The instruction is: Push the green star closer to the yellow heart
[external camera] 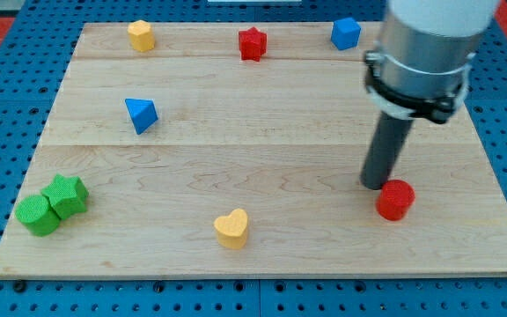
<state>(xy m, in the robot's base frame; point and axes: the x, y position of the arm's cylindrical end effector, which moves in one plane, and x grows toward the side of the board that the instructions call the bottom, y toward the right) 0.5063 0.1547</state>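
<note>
The green star (67, 195) lies near the board's bottom left corner, touching a green round block (38, 215) on its lower left. The yellow heart (232, 228) lies near the bottom edge, left of centre, well to the right of the star. My tip (377, 184) rests on the board at the view's right, just up and left of a red round block (395, 200), far from both the star and the heart.
A blue triangular block (141, 114) lies left of centre. Along the top edge lie a yellow block (141, 36), a red star (252, 43) and a blue block (345, 33). The wooden board (262, 132) sits on a blue pegboard.
</note>
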